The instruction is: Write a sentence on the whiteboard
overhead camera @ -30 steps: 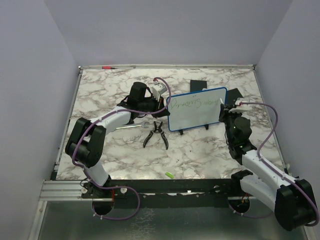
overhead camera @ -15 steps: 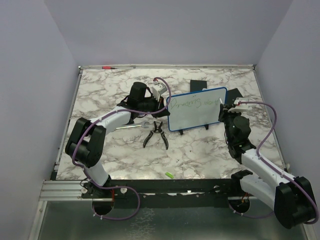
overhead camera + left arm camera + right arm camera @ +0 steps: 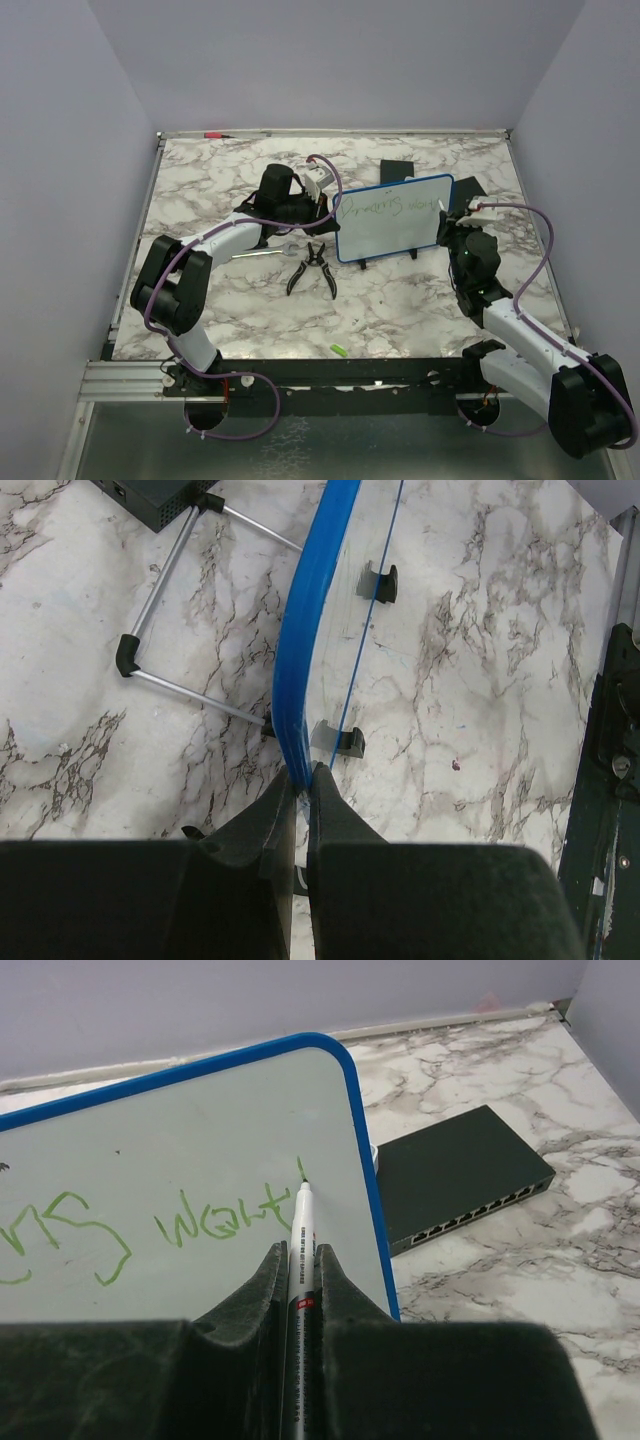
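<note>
One small rectangular whiteboard with a blue rounded-corner frame (image 3: 393, 230) stands tilted on the grey-veined marble tabletop (image 3: 220, 300), and we place everything else by it. Two grippers meet it, one at each side.

The left gripper (image 3: 301, 783) is clenched on the board's left edge, its two black fingers (image 3: 265, 825) pinching the blue frame between them. The right gripper (image 3: 297, 1260) sits at the board's right edge, clamped on one white marker pen (image 3: 298, 1225). The pen's tip touches the white face just right of the last green word, close to the right side of the frame.

The sentence, a thin green handwritten scrawl (image 3: 388, 206), shows as a single line across the board's upper part in the top view. The right wrist view shows only its end, which reads roughly "want", with one short green stroke above the pen tip. Along the board's bottom edge we count two small black feet (image 3: 378, 582) in the left wrist view.

Behind the board lie two flat black boxes (image 3: 397, 170), one behind its top edge and one behind its upper right corner. The second shows a row of ports. In front of the board's lower left corner lies one pair of black-handled pliers (image 3: 312, 268). Just left of the pliers lies one slim silver metal tool (image 3: 262, 253). Well in front of the board lies one small green piece (image 3: 339, 349), too small for us to identify.
</note>
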Controlling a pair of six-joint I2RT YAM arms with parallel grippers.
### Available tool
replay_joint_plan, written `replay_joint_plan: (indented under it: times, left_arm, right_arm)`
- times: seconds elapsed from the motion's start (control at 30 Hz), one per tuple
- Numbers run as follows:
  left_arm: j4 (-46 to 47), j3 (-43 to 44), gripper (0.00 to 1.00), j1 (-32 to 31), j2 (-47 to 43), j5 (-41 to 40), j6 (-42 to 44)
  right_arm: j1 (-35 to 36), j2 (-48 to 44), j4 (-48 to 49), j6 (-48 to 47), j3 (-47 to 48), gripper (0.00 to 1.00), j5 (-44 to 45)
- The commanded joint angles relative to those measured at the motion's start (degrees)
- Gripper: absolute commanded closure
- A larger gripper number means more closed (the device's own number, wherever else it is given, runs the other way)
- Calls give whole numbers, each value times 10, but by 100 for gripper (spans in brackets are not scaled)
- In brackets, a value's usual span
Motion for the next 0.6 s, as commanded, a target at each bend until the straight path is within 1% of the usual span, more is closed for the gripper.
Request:
replay_joint_plan:
  times: [0.0,0.57]
  left_arm:
    - [-18,1,100,-6,-5,-15,18]
    - [-18,1,100,-6,-7,-15,18]
  right_arm:
    - [-2,0,-38,20,-7,99,1]
    - [-2,3,-69,39,-5,99,0]
